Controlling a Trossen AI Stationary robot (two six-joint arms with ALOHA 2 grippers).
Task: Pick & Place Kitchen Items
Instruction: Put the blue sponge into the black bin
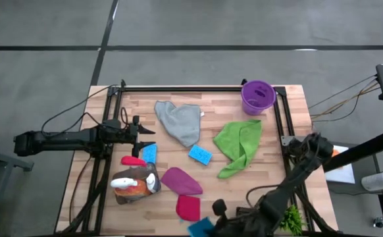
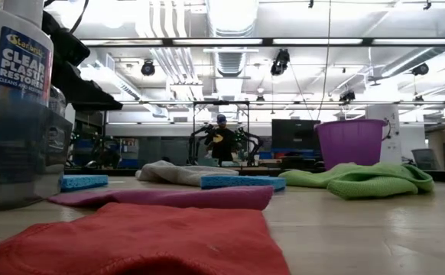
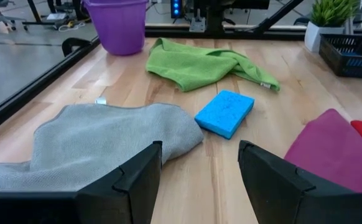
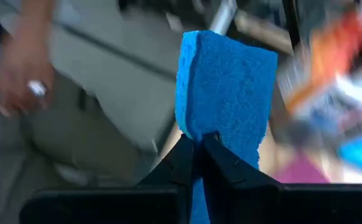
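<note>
Right now the right gripper (image 4: 196, 144) sits at the desk's 6 o'clock edge in the high view, its fingers (image 4: 175, 163) pinched tight on the lower edge of a blue sponge (image 4: 227, 87) — the sponge stands upright above the fingertips in the right wrist view, with a person's hand (image 4: 16, 78) blurred in the room behind it. From above, that held sponge shows as a blue patch at the desk's front edge, just below the red cloth (image 1: 188, 207).

The left gripper (image 1: 147, 136) reaches in from 9 o'clock, its fingers (image 3: 128, 180) parted and holding nothing, hanging well above the wooden desk (image 1: 211, 105) beside the grey cloth (image 1: 180, 121). A second blue sponge (image 1: 150, 153) lies just below it, next to the red spray head of a bottle.

At the centre lies a third blue sponge (image 1: 200, 155), between the grey cloth and the green cloth (image 1: 239, 145), which spreads toward 3 o'clock. The magenta cloth (image 1: 181, 180) lies toward 6 o'clock, touching the red cloth's upper edge. The orange spray bottle (image 1: 133, 185) stands upright in a dark bin around 7 o'clock. A purple bucket (image 1: 258, 97) stands at 1 o'clock, and a green plant (image 1: 291, 219) sits at 5 o'clock by the right arm. In the low view a white bottle (image 2: 14, 107) with a blue label stands very close to the camera.
</note>
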